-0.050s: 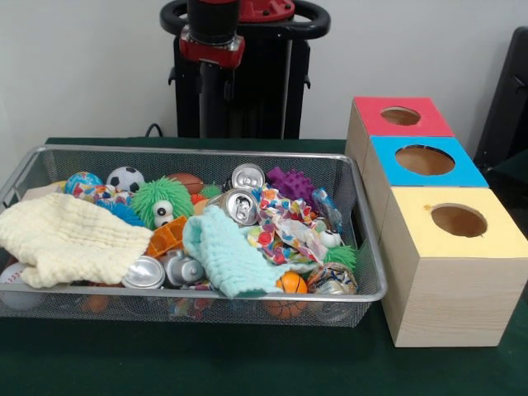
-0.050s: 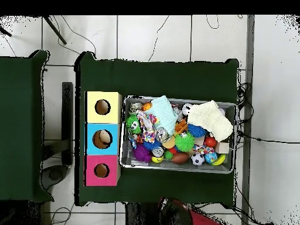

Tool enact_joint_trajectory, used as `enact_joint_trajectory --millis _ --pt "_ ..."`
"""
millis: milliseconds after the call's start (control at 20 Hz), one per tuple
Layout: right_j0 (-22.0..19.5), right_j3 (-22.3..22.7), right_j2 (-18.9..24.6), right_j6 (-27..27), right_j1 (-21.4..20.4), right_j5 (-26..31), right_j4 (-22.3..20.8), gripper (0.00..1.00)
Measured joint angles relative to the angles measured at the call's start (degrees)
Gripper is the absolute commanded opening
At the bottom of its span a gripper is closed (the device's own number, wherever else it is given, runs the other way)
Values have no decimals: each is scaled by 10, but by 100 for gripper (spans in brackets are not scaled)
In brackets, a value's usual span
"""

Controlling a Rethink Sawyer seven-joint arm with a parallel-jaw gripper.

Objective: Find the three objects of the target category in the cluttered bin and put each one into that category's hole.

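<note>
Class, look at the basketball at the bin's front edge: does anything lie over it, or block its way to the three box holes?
The basketball lies uncovered beside the mint cloth. Only the mesh bin's wall separates it from the boxes; their holes face upward, uncovered.

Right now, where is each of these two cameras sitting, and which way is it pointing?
Front view: sits across the table, tilted downward, facing the wire bin and three boxes; the arm hangs at top.
Overhead view: sits above, looking straight down on the green table; only a red bit of the robot shows at the bottom edge.
Shared: the bin, yellow box, blue box, pink box, pale yellow cloth.
</note>
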Motion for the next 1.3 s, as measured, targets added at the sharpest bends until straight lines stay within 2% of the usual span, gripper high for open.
enact_joint_trajectory --millis 850,1300 --pt "-71 3 0 0 -15 -1 -51 100" --pt "-78 3 0 0 -21 -1 -59 100"
